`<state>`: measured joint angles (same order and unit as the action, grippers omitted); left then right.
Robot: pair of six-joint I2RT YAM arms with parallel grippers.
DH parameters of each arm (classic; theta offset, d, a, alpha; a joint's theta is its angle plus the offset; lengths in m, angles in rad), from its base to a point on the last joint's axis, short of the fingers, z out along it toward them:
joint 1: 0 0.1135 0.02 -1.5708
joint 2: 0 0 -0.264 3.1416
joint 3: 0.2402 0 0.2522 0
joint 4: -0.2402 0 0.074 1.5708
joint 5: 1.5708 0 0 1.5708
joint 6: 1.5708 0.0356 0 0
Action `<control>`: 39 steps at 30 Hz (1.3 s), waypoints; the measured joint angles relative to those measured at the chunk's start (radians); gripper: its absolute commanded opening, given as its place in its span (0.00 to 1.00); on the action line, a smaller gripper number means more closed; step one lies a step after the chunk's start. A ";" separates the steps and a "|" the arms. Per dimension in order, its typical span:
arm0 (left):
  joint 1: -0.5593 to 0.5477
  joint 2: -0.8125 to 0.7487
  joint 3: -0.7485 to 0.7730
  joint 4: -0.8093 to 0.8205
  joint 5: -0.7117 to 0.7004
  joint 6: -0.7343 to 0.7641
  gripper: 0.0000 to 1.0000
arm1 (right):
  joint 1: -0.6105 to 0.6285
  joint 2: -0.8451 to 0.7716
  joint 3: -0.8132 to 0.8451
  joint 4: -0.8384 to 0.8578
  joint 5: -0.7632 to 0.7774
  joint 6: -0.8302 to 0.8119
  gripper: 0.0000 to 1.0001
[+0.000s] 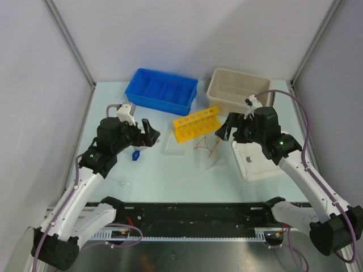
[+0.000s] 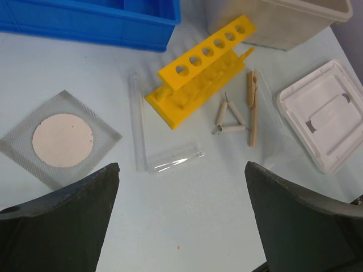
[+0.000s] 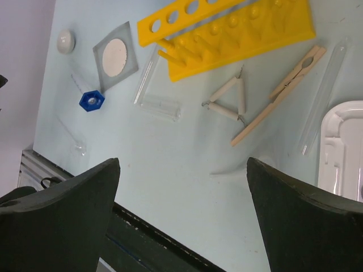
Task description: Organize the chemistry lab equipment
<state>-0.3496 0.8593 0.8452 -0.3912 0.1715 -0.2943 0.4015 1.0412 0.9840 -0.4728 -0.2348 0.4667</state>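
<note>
yellow rack [image 2: 190,96] one, clear tubes [image 2: 176,160] three, wooden clamp [image 2: 252,107] one.

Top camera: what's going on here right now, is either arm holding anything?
Neither arm holds anything. The left gripper and right gripper both hover open above the table. The yellow rack, wire triangle, wooden clamp and gauze square lie loose on it, in front of the blue bin and beige tub. Sorting looks not yet begun.
</note>
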 measured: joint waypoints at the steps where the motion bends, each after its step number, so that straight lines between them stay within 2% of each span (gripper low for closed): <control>1: 0.000 -0.003 0.000 0.008 0.000 0.000 0.98 | 0.000 0.000 0.000 0.000 0.001 0.000 0.99; 13: 0.000 -0.032 -0.020 0.034 -0.013 0.000 0.95 | 0.000 0.012 0.000 -0.004 0.013 0.009 0.98; 15: 0.000 -0.045 -0.025 0.035 -0.030 0.000 0.94 | 0.000 0.017 0.000 -0.011 0.017 0.011 0.92; 21: 0.000 -0.090 -0.034 0.039 -0.055 0.006 0.93 | 0.010 0.090 0.000 -0.074 0.037 -0.010 0.60; 25: 0.000 -0.096 -0.034 0.039 -0.073 0.006 0.91 | 0.030 0.190 -0.015 -0.100 0.026 -0.043 0.46; 33: 0.000 -0.097 -0.045 0.041 -0.073 0.007 0.85 | 0.091 0.356 -0.034 -0.106 0.027 -0.087 0.41; 39: 0.000 -0.095 -0.046 0.046 -0.056 0.007 0.82 | 0.092 0.391 -0.052 -0.106 0.071 -0.103 0.41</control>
<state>-0.3492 0.7647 0.7994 -0.3450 0.1158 -0.2874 0.4938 1.4319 0.9321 -0.5789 -0.1635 0.3641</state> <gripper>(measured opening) 0.826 0.416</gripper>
